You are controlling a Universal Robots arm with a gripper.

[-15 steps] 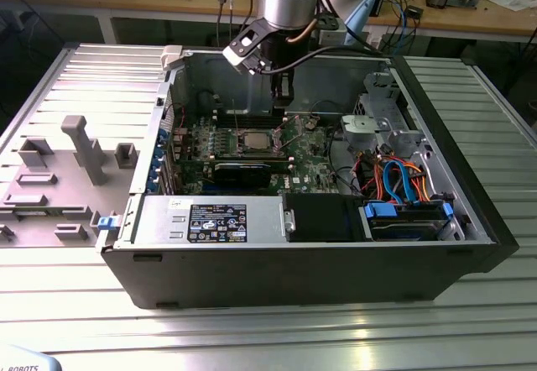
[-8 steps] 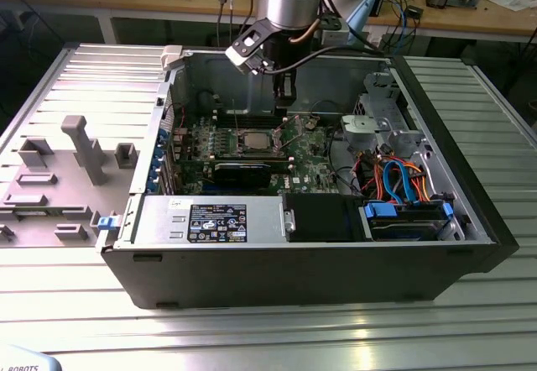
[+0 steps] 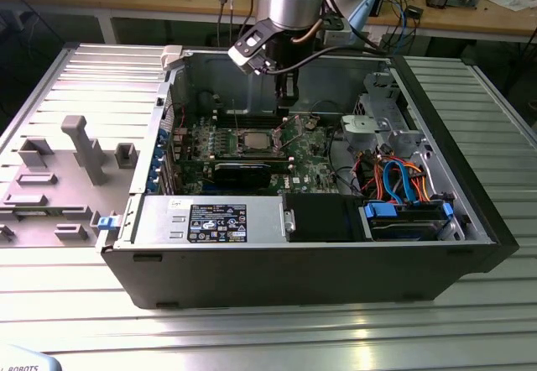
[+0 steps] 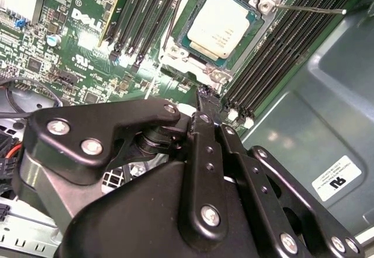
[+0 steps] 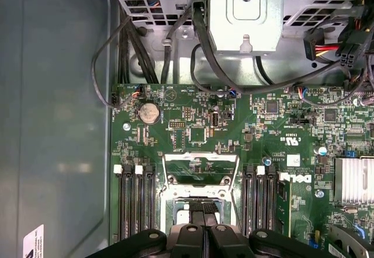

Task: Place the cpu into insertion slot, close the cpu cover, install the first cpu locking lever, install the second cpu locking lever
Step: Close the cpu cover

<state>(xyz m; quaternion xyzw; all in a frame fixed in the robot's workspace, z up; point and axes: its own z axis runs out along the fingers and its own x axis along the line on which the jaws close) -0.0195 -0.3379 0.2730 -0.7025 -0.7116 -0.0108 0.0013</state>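
Observation:
The cpu, a flat silver-grey square, lies in the insertion slot on the green board; in the exterior view the cpu sits mid-board inside the open case. The cpu cover stands tilted up off the slot, and green board shows through its window. A thin wire lever sticks out loose beside the slot. My gripper hangs just above the board, a little to the exterior view's right of the slot. Its black fingers are shut with nothing between them. In the first wrist view my gripper covers part of the slot.
Long black memory slots flank the socket on both sides. A black card, the power supply and a drive cage with coloured cables crowd the case. A grey fixture plate lies at the exterior view's left.

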